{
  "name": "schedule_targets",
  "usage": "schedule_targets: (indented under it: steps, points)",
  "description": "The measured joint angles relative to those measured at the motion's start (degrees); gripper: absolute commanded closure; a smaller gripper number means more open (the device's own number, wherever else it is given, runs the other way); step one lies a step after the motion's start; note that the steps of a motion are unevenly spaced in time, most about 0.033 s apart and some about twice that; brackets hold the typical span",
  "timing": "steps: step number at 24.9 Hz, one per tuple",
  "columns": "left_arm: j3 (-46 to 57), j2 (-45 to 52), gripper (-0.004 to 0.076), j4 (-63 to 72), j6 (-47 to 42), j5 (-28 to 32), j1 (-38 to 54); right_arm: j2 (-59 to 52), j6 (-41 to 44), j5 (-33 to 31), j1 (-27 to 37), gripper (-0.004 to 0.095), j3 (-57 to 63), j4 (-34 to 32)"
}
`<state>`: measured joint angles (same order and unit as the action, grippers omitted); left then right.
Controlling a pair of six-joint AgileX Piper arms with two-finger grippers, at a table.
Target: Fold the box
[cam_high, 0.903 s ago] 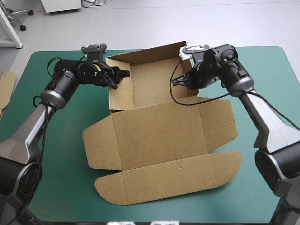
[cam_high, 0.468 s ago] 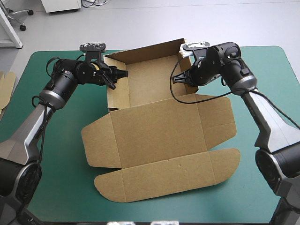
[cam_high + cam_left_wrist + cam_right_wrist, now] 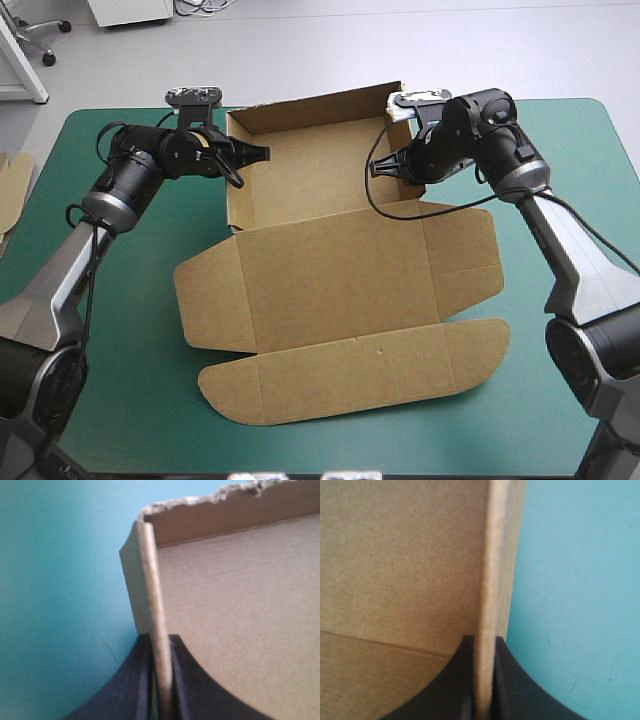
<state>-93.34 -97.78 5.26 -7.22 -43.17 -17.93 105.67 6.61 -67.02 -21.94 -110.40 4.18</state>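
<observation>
The brown box [image 3: 340, 270] lies mid-table, its far half raised into an open tray and its lid and flaps flat toward the front edge. My left gripper [image 3: 252, 155] is shut on the tray's left wall. In the left wrist view that wall's edge [image 3: 150, 590] runs straight between the black fingers [image 3: 187, 680] of the left gripper [image 3: 160, 641], beside the back wall's corner. My right gripper [image 3: 385, 168] is shut on the right wall. In the right wrist view the wall's edge [image 3: 495, 555] stands between the fingers of the right gripper [image 3: 484, 642].
More brown board [image 3: 10, 185] shows at the table's left edge. The teal-green cover [image 3: 120, 330] lies bare to the left and right of the box and along the front corners.
The left wall has swung outward from a lean to upright, held by the left gripper. The right gripper has stayed in place on its wall. The flat lid slid a little to the left.
</observation>
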Motion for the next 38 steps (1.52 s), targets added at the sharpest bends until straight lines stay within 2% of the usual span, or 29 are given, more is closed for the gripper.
schedule_targets:
  steps: [4,9,15,20,29,38]
  points:
    - [-1.41,0.0,0.0738,-1.07,-0.23,-0.66,-0.05,0.0,0.9,-0.45,0.0,0.0926,-0.12,-0.36]
    - [-6.61,0.0,0.0738,-6.91,-1.06,-5.85,-0.71,1.08,2.92,-1.01,-0.52,0.0926,-0.46,-0.11]
    - [-6.85,0.0,0.0738,-10.95,-3.63,-13.85,-1.38,1.15,3.64,-4.45,-1.38,0.0926,-0.57,0.1]
    - [-7.36,0.0,0.0738,-11.41,-3.98,-17.07,-1.38,1.22,3.34,-4.47,-1.38,0.0926,-0.57,1.49]
    - [-7.42,-0.58,0.0738,-11.78,-4.03,-17.46,-1.38,1.56,3.19,-4.47,-1.38,0.0926,-0.57,2.1]
    - [-7.52,-5.7,0.0738,-10.89,-4.49,-16.89,-1.38,3.95,3.19,-4.47,-1.38,0.0926,-0.12,0.7]
